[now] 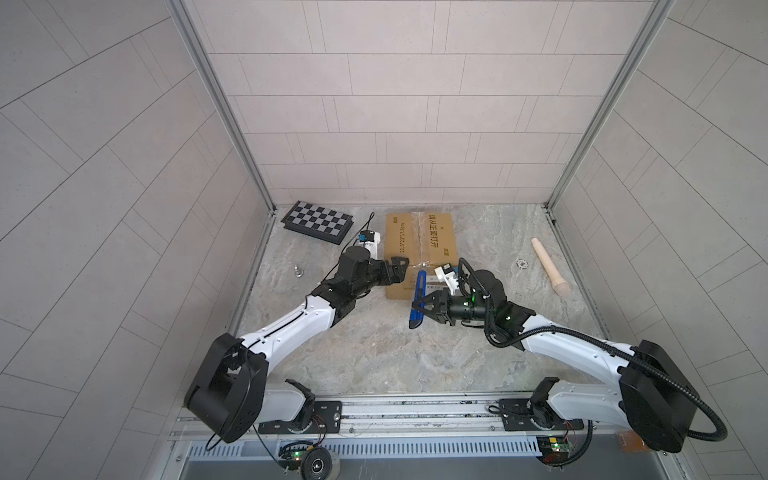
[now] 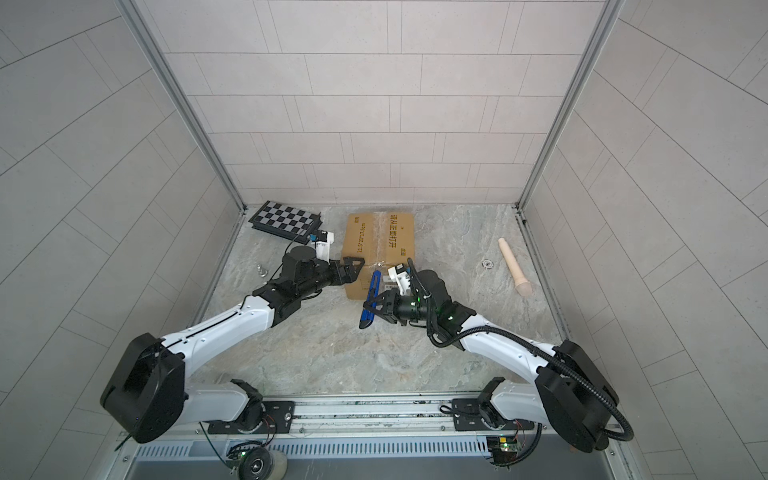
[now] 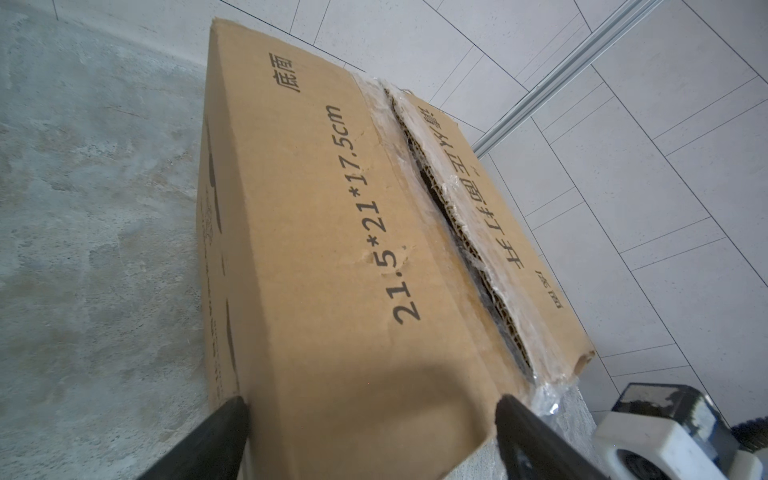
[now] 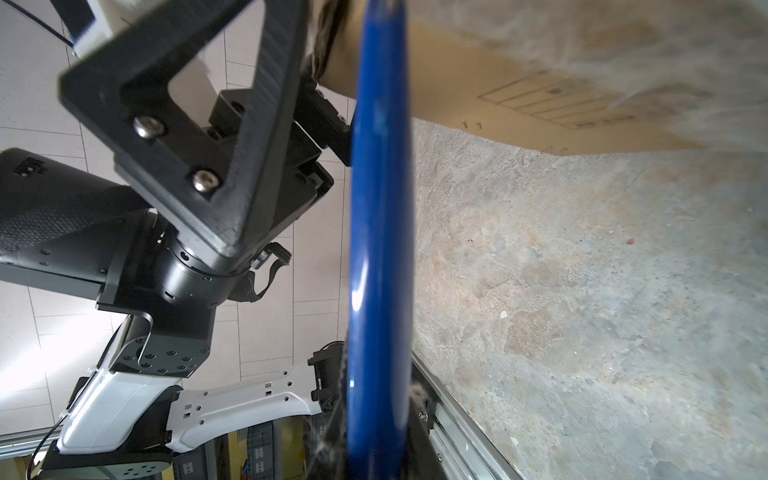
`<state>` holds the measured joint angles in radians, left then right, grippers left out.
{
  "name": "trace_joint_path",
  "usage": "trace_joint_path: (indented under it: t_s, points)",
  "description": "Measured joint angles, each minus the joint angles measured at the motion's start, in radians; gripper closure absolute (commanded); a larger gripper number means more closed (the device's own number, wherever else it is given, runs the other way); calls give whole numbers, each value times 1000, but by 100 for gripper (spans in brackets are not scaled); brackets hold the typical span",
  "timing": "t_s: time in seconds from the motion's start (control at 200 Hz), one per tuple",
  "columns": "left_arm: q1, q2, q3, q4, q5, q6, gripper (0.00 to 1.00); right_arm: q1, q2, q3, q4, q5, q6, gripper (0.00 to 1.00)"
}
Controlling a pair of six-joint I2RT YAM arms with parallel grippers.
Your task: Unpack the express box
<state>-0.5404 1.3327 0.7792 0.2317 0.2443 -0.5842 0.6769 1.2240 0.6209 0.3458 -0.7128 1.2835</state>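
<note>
Express box (image 1: 420,249), centre frame.
Brown corrugated, black print, taped seam split ragged; left pincer (image 1: 401,271) wide, right pincer (image 1: 420,309) clamps blue tool (image 1: 419,286).

I see the brown, black-printed express box (image 1: 419,249), a black-and-white chequered board (image 1: 318,226), a blue cutter (image 1: 420,286), and the mottled grey tabletop (image 1: 374,353).

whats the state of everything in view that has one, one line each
express box: upright, tape seam slit, flaps down
left gripper: open, around a box corner
right gripper: shut on blue utility knife
chessboard: folded shut, lying flat
wooden pestle: lying on its side
</note>
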Motion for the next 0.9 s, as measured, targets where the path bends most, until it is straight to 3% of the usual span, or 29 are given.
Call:
trace_joint_path:
  t_s: [0.38, 0.901]
  points:
    - [-17, 3, -12, 33, 6, -8, 5, 3, -82, 43, -165, 17, -23, 100]
    - [-18, -18, -24, 27, -7, -19, 5, 11, -9, 26, -24, -10, -11, 100]
